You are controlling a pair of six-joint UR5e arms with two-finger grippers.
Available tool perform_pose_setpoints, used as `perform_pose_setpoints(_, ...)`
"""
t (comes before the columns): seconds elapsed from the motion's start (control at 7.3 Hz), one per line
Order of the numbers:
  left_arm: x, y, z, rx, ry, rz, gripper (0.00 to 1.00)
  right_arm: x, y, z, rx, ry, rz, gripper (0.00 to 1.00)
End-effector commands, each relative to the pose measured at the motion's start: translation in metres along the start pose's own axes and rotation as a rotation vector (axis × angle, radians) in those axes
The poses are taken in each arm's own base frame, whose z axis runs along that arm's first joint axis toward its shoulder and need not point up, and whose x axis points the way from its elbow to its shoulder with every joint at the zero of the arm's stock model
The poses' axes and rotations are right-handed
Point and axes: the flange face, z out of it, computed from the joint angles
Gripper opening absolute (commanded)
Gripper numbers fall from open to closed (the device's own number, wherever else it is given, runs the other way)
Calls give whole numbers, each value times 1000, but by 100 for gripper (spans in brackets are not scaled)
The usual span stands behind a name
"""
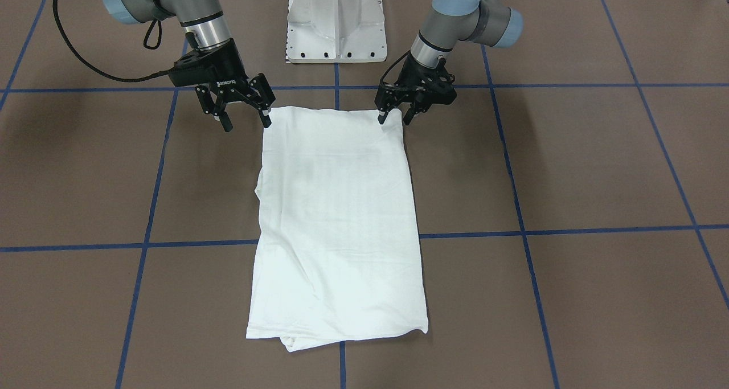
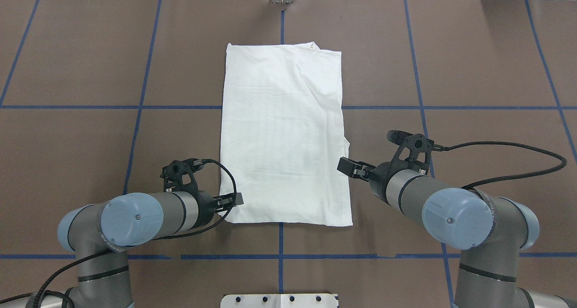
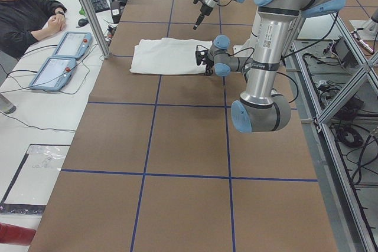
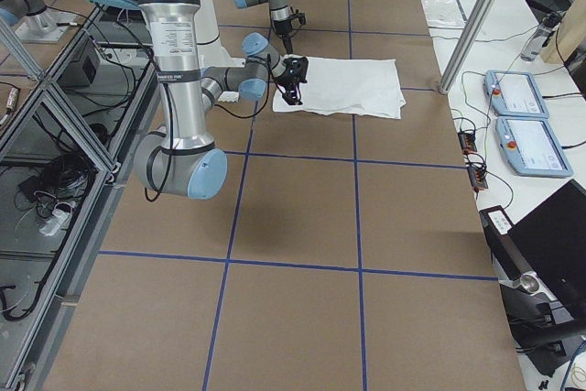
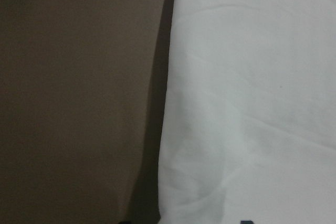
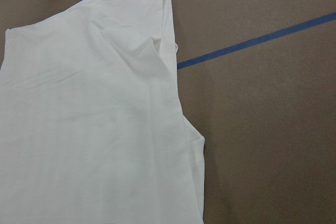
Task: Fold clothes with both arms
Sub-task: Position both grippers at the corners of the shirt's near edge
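The clothes, a white shirt (image 1: 336, 224) (image 2: 284, 132), lie folded into a long rectangle flat on the brown table, one short edge toward the robot. My left gripper (image 1: 394, 118) (image 2: 236, 200) is open, its fingers low and straddling that edge's corner on my left side. The left wrist view shows the shirt's side edge (image 5: 252, 103) close up against the table. My right gripper (image 1: 246, 122) (image 2: 347, 166) is open at the other near corner, its fingertips up in the air and nothing held. In the right wrist view the shirt (image 6: 89, 129) stretches away.
The white pedestal base (image 1: 336, 24) stands behind the shirt between the arms. Blue tape lines (image 1: 569, 230) grid the table. A seated person (image 3: 29, 16) and two tablets (image 3: 59, 57) are beyond the far table edge, with a metal post (image 3: 88, 10).
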Motion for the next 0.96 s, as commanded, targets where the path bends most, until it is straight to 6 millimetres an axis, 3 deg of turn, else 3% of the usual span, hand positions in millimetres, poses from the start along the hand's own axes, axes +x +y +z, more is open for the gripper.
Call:
perform_pose_setpoints(0.0,6,2,2,-5,5,1,34,-1,1,-1,-4,-2,-1,100)
perform_pose_setpoints(0.14,7,2,0,-5,10,1,8,-2,5,-1,-11,-1,-2,100)
perform_pose_setpoints(0.27,8,2,-2,-5,13,3,0,-1,10,0,-17,8,29,99)
perform_pose_setpoints(0.55,9,2,-4,-5,17,4,0,-3,39,1,-31,18,197,96)
perform_pose_setpoints(0.69,8,1,-4,-2,16,2,0,-6,67,6,-29,94,285,96)
perform_pose_setpoints(0.82,11,1,-6,-1,24,2,0,-23,91,8,-27,135,358,96)
